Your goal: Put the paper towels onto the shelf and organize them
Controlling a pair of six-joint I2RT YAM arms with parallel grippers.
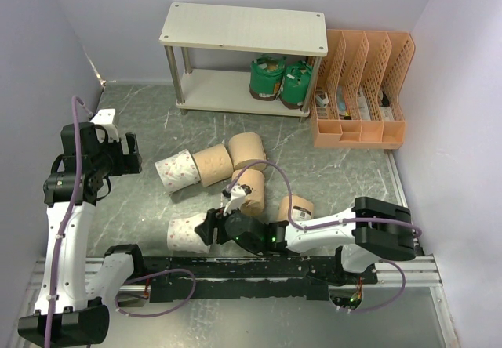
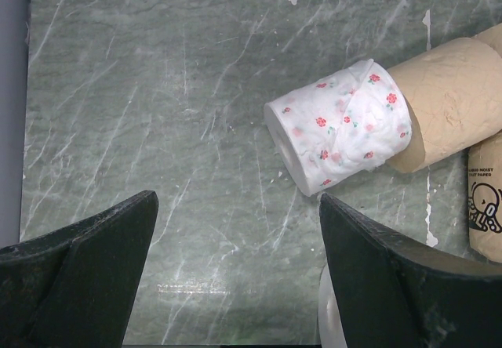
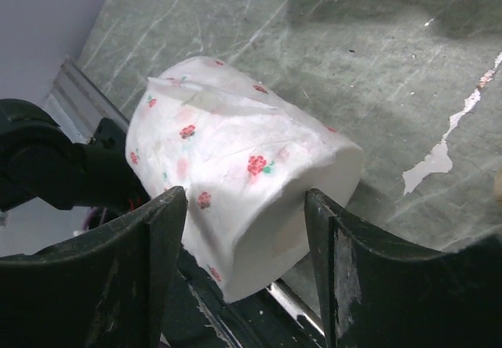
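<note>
R gripper (image 3: pixel 245 207) fingers straddle white floral roll (image 3: pixel 235 144) lying on table (image 3: pixel 376 66); pinched yet or not, can't tell. Just beyond it, five other rolls (image 1: pixel 212 164) lie loose. Far ahead, shelf (image 1: pixel 243 27) holds only 2 green rolls (image 1: pixel 267 77), lower tier. So 6 left, approx.

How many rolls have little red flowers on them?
2. One flowered roll lies mid-table against a tan roll; the other flowered roll sits between the right gripper fingers.

Shelf (image 1: pixel 243 28): cream, two tiers, upright. Green rolls (image 1: pixel 267 77) stand on its lower tier, right end. In front of shelf, loose: two floral white rolls (image 1: pixel 176 170) on their sides, two bare tan rolls (image 1: pixel 212 164), two wrapped tan rolls (image 1: pixel 251 191).
</note>
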